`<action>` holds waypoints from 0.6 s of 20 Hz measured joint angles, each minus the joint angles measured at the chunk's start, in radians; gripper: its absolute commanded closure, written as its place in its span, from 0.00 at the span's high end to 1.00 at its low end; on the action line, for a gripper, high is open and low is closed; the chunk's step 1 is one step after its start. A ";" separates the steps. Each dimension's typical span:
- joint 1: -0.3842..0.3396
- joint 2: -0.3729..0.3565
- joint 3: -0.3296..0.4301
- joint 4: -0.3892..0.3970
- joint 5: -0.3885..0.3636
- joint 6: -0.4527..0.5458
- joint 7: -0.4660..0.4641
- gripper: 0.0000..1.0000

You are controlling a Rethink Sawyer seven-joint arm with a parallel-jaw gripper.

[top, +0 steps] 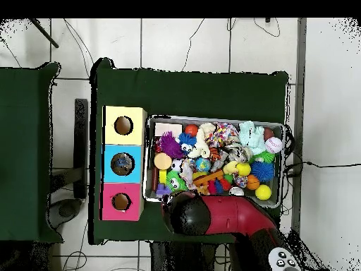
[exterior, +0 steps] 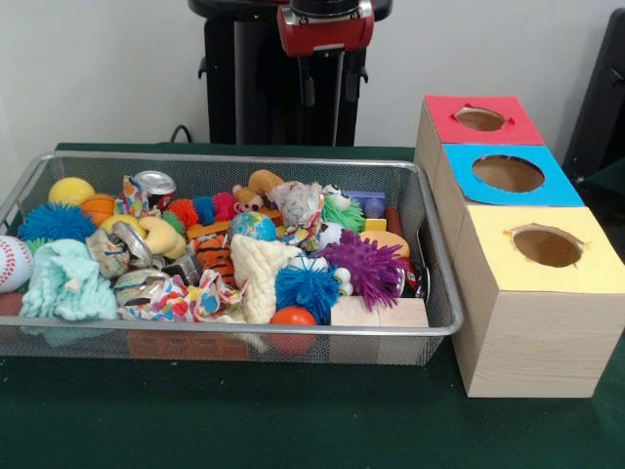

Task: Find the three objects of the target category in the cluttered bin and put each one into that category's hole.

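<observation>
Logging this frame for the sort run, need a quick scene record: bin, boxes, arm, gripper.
bin: wire mesh bin, heaped with toys, on green table
contents seen: purple spiky ball, baseball, yellow ball, crushed can
boxes: beside the bin, each with a top hole; red box, blue box, yellow box
arm: red arm drawn back at the bin's edge
gripper: gripper above the bin, holds nothing, state unclear
</observation>
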 measured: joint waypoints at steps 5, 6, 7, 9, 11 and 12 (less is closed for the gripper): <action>0.011 0.028 -0.007 -0.049 -0.001 0.000 0.000 1.00; 0.012 0.029 -0.008 -0.052 -0.001 0.000 0.000 1.00; 0.013 0.033 -0.008 -0.058 -0.001 0.000 0.000 1.00; 0.014 0.044 -0.009 -0.075 -0.001 0.000 0.000 1.00; 0.014 0.053 -0.009 -0.089 -0.001 0.000 0.000 1.00; 0.014 0.058 -0.009 -0.096 -0.001 0.000 0.000 1.00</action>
